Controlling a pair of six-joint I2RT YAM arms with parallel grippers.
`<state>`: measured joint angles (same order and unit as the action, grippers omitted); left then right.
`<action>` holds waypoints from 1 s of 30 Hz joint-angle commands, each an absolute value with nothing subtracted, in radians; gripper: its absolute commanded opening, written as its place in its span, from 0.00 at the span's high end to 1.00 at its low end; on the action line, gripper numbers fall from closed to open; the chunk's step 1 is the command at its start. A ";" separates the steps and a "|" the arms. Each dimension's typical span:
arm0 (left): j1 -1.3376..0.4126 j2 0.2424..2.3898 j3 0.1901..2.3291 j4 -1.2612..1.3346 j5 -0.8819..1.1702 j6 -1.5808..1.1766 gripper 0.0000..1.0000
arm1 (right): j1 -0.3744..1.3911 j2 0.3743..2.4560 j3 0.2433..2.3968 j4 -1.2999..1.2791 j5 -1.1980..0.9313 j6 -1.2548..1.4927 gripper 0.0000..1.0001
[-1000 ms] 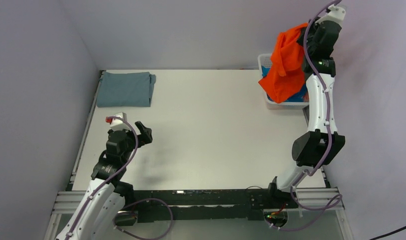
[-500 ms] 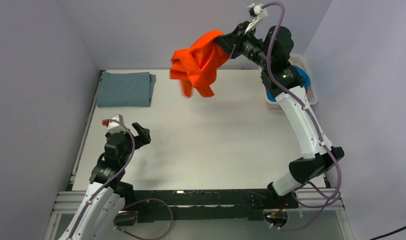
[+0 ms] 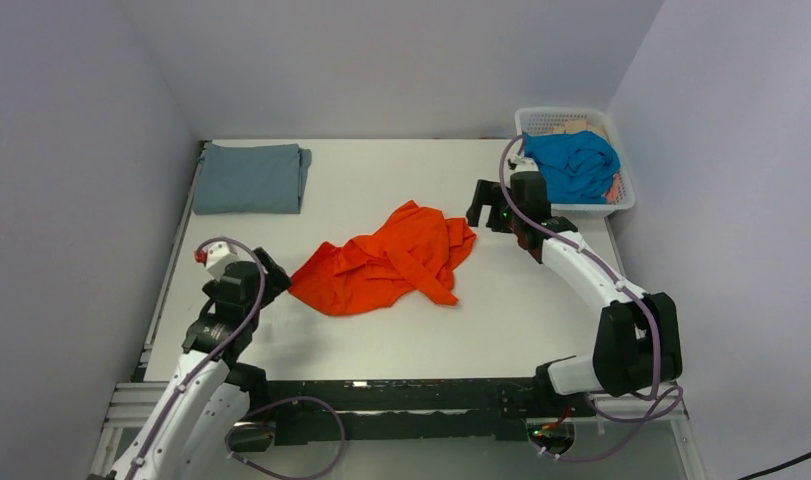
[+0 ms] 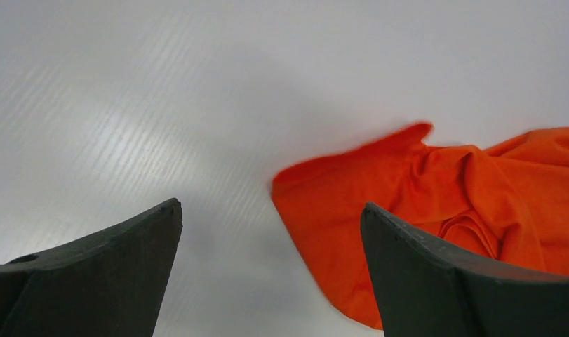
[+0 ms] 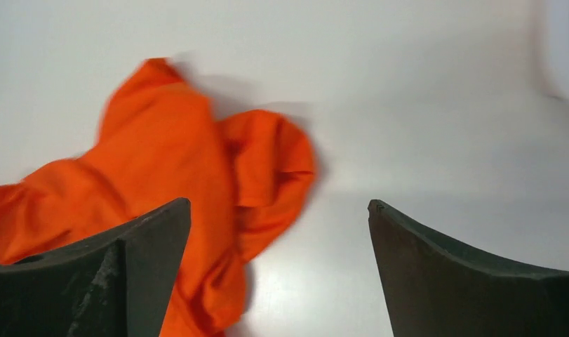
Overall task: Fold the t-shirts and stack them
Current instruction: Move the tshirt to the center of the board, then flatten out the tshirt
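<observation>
The orange t-shirt point(image 3: 386, 262) lies crumpled on the desk point(image 3: 401, 180) between left hand point(image 3: 269, 268) and right hand point(image 3: 486, 212), both spread and empty. Pinch opposite edges and draw it flat before folding.

Left tool point(image 4: 271, 210) and right tool point(image 5: 279, 203) both hover low, jaws spread wide.

Three t-shirts on count: orange t-shirt point(image 3: 386, 260), one; grey-blue t-shirt point(image 3: 251, 178), one; turquoise t-shirt point(image 3: 573, 162), one. White basket point(image 3: 561, 118), one. Grippers, two: left gripper point(image 4: 271, 210), right gripper point(image 5: 279, 203). Table point(image 3: 381, 340), one.
</observation>
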<state>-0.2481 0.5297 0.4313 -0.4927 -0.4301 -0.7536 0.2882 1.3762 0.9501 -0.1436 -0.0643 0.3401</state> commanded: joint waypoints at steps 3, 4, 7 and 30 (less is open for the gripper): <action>-0.250 0.727 0.464 -0.325 -0.232 -0.744 0.01 | 0.269 1.287 0.950 -0.142 0.067 0.324 0.00; -0.250 0.779 0.473 -0.300 -0.201 -0.729 0.01 | 0.282 1.280 0.937 -0.147 0.044 0.320 0.00; -0.249 0.963 0.539 -0.323 -0.189 -0.708 0.00 | 0.373 1.258 0.880 -0.153 0.012 0.287 0.00; -0.250 1.591 0.721 -0.162 0.006 -0.686 1.00 | 0.614 1.327 0.738 -0.296 -0.060 0.310 0.08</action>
<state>-0.2455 1.5314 0.7208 -0.1349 -0.0525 -0.6964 0.5686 1.2568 0.7078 -0.2657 -0.1013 0.3206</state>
